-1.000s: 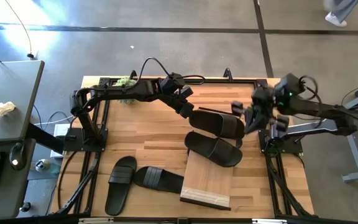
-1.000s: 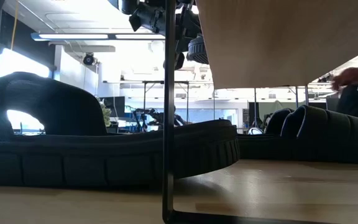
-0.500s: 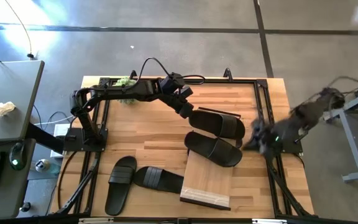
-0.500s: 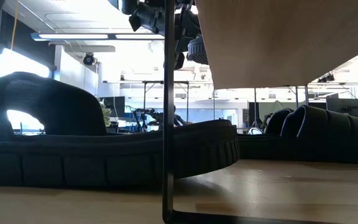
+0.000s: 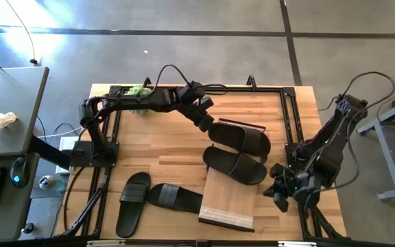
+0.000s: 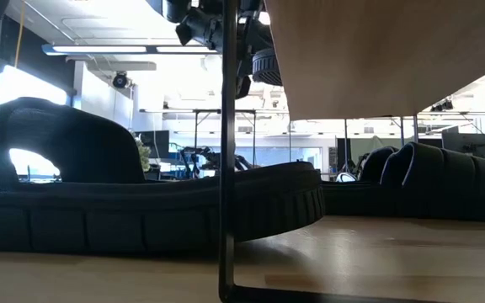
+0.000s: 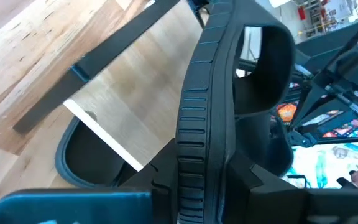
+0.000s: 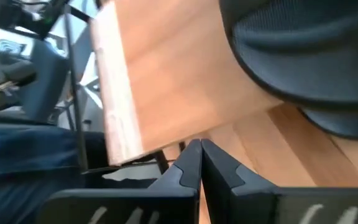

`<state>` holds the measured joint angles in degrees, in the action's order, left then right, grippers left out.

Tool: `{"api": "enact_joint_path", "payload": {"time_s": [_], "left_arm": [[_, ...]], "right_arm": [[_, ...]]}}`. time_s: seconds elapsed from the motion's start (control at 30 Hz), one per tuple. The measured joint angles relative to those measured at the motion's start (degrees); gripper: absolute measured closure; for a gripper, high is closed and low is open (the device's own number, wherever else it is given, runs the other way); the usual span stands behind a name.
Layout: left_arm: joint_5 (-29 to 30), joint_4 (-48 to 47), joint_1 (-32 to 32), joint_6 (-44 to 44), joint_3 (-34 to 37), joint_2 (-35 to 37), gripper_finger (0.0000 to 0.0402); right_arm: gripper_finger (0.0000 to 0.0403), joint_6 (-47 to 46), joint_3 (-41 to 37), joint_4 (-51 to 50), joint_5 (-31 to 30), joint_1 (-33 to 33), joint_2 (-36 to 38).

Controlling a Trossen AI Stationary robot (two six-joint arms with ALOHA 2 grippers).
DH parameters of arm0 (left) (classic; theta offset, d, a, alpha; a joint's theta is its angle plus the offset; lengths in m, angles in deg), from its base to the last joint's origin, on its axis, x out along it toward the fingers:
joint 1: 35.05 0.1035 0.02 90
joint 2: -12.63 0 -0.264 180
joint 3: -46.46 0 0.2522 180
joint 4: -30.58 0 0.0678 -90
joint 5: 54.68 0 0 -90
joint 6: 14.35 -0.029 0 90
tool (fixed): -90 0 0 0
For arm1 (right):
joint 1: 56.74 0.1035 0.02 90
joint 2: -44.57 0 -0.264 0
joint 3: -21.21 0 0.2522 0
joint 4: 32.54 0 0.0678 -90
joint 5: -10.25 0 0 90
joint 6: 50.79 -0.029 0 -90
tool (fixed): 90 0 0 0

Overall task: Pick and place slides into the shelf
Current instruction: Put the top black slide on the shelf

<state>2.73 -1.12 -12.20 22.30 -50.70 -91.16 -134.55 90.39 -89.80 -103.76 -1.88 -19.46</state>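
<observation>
Two slides (image 5: 158, 200) lie loose on the tabletop (image 5: 156, 147) at about 7 o'clock, soles flat, not yet picked. Just right of them, near 6 o'clock, the shelf (image 5: 230, 199) sits with its plank top mostly bare at the near end.

Two more slides rest around the centre: the lower one (image 5: 236, 165) overlaps the shelf's far end, and the upper one (image 5: 240, 137) lies beside it toward 1 o'clock. The left gripper (image 5: 205, 121), reaching in from 10 o'clock, is closed narrowly on the edge of this upper slide; its wrist view shows the ribbed sole (image 7: 197, 130) standing on edge between the fingers, likely a rim grip so the sandal can be swung onto the plank.

At 4 o'clock the right gripper (image 5: 280, 194) is moving just off the shelf's corner, fingers (image 8: 188, 168) pressed together and holding nothing, apparently keeping clear
</observation>
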Motion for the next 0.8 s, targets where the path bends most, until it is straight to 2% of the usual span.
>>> {"api": "enact_joint_path", "payload": {"time_s": [0.23,0.57,0.8], "left_arm": [[-0.8,-1.2,0.0,-0.6,0.1,-1.1,0.0324],[-0.1,-1.2,0.0,-5.5,0.1,-1.1,0.0323],[-0.1,-1.9,0.0,-10.9,0.1,-1.1,0.028]], "right_arm": [[0.0403,-4.7,0.0,-3.0,-1.4,-0.5,-3.6],[0.0403,-4.8,0.0,-6.6,-5.0,-1.1,-2.7],[0.0403,-6.4,0.0,-8.8,-5.5,-1.2,-2.7]]}}
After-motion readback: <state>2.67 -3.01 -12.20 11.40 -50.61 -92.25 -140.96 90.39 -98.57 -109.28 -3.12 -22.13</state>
